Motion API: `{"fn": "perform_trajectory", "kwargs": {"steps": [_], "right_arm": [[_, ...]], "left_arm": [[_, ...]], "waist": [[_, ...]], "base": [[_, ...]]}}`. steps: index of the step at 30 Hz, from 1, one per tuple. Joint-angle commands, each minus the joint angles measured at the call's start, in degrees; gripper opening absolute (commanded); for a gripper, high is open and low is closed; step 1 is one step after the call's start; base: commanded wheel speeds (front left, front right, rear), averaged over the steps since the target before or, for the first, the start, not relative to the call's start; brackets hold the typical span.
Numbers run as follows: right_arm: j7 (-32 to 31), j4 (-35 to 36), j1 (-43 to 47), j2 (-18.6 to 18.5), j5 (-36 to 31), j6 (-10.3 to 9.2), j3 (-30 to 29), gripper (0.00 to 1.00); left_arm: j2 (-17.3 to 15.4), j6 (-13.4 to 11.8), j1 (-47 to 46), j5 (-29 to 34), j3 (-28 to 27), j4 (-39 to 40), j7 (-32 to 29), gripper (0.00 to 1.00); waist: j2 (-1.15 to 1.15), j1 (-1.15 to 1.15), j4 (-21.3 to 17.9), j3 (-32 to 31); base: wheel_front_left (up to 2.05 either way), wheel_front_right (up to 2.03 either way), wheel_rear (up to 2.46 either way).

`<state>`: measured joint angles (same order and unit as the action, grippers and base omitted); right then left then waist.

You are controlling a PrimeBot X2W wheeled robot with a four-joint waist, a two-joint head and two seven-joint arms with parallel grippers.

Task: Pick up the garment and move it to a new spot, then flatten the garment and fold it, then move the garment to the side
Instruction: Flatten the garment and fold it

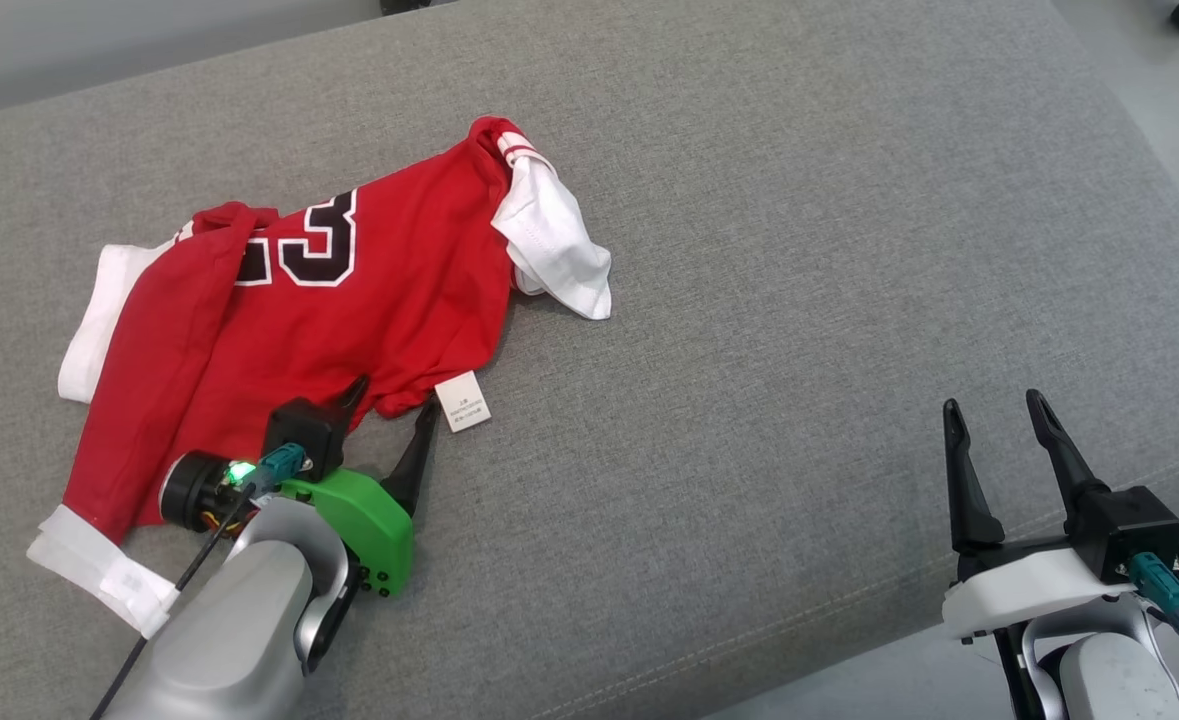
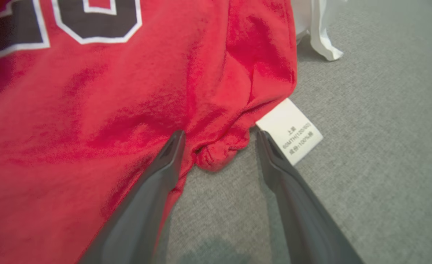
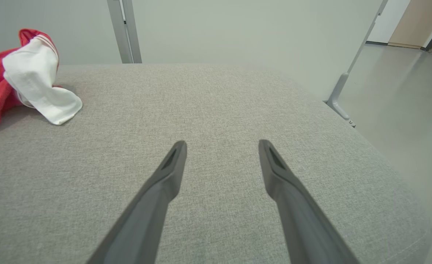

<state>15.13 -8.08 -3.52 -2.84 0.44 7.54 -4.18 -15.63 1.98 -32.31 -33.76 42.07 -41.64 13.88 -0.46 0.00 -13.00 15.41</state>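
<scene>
Both spread apart: left claw (image 1: 395,395) straddles the garment (image 1: 349,320) hem, right claw (image 1: 993,400) above bare cushion (image 1: 799,300).

Left gripper (image 1: 395,394) reaches forward, fingers spread, seemingly low; right gripper (image 1: 993,402) rests back, fingers likewise parted.

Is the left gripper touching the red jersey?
Cannot tell. In the left wrist view the open left gripper straddles the bunched hem of the red jersey, one finger overlapping the fabric, but contact or hovering isn't clear.
</scene>
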Motion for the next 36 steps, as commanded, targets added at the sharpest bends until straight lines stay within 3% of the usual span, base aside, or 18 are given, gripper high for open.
{"fn": "perform_trajectory", "kwargs": {"steps": [1,3,4,6,15,21,30,36], "right_arm": [[0.04,-0.01,-0.49,-0.09,0.39,-0.10,0.18,1.00],[0.04,-0.04,-0.55,-0.10,0.33,-0.10,0.33,1.00],[0.04,-0.07,-0.58,-0.10,0.30,-0.10,0.39,1.00],[0.04,-0.14,-0.52,-0.09,0.24,-0.10,0.46,1.00],[0.04,-0.53,1.03,-0.09,0.46,-0.10,-0.14,1.00],[0.04,-0.61,2.99,-0.11,0.36,-0.10,-1.06,1.00],[0.04,-0.78,5.24,-0.08,0.76,-0.10,-1.72,1.00],[0.04,-1.21,5.41,-0.11,0.41,-0.10,-1.48,1.00]], "left_arm": [[-0.98,-0.27,-1.06,1.00,0.18,-1.15,0.33,1.00],[-1.07,0.04,-1.44,1.50,0.51,-2.34,0.43,0.97],[-1.16,0.22,-1.67,1.80,0.75,-2.96,0.50,0.58],[-0.98,0.56,-1.96,2.01,1.10,-3.97,0.66,0.00],[-0.60,1.64,-1.78,2.20,-0.04,-1.43,1.39,0.00],[-3.88,1.32,3.76,1.41,-2.27,8.03,1.28,0.00],[-14.55,-4.62,19.56,-0.82,-4.63,21.92,-1.00,0.00],[-15.35,-7.83,26.58,-2.90,-5.10,24.32,-1.65,0.00]], "waist": [[0.46,0.00,-0.07,0.02],[0.46,0.00,-0.14,-0.01],[0.46,0.00,-0.19,-0.04],[0.46,0.00,-0.30,-0.21],[0.46,0.00,0.23,-1.65],[0.46,0.00,1.40,-4.18],[0.46,0.00,4.52,-6.44],[0.46,0.00,7.16,-6.59]], "base": [[0.00,0.00,0.00],[0.00,0.00,0.00],[0.00,0.00,0.00],[0.00,0.00,0.00],[0.00,0.00,0.00],[0.00,0.00,0.00],[0.00,0.00,0.00],[0.00,0.00,0.00]]}}
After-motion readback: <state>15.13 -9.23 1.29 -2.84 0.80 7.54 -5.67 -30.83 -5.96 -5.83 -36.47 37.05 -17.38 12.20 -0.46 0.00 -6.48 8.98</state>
